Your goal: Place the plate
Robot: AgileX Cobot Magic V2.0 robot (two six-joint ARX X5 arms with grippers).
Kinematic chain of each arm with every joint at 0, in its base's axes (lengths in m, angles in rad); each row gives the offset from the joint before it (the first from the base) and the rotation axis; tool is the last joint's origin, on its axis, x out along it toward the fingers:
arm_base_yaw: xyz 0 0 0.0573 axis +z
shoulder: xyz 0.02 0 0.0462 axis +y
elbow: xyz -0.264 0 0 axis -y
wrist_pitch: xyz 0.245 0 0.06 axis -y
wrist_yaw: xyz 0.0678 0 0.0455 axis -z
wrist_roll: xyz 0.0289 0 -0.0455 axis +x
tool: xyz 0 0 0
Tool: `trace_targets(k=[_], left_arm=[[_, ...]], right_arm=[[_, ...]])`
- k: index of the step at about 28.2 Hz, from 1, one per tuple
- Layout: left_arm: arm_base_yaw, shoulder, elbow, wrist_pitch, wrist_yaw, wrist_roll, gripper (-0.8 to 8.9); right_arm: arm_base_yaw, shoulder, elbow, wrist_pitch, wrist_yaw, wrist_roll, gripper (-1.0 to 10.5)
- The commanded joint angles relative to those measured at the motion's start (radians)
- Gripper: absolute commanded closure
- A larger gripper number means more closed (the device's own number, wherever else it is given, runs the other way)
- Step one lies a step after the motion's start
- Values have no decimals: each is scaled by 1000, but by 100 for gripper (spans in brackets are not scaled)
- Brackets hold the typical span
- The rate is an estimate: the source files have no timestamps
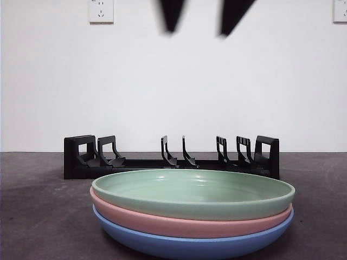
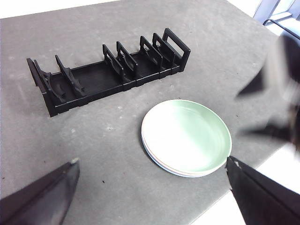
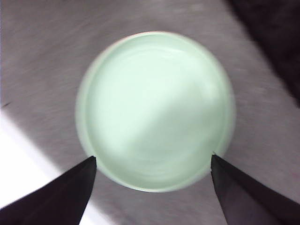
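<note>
Front view: three plates sit stacked on the grey table [image 1: 32, 216], the green plate [image 1: 192, 193] on top of a pink plate [image 1: 190, 223] and a blue plate [image 1: 190, 245]. The black rack [image 1: 171, 157] stands just behind the stack. Two blurred black jaw tips hang high above the stack.

Left wrist view: the left gripper [image 2: 152, 178] is spread wide, well apart from the stack, holding nothing.

Right wrist view: the right gripper [image 3: 152, 171] hangs directly above the green plate, jaws wide, empty.

Blue plate [image 1: 192, 245] cut off below; right wrist view blurred.
</note>
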Motion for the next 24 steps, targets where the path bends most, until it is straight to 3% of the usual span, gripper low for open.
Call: trace_targets(k=[1,5,9,11,21,24], left_arm=[[-7,1,17,12,3,-35,317],[-7,1,17,11,29,-106,317],[-7,1,17,12,66,-161,317],[-6,1,17,13,66,-161,317],[-6,1,17,18,66,-161,319],[-6,1,17,18,66,-160,384]], right_arm=[[-63,-87,13,-47,7,-14,557],[-198,-304,13,-69,-35,-110,557],[-299,-489,11,-68,-213,-179,557],[-308,-586,-9,-67,-257,-183,557],[-308,-887,-145,-43,-264,-122,557],[-308,-911,-145,-43,-263,-123,558]])
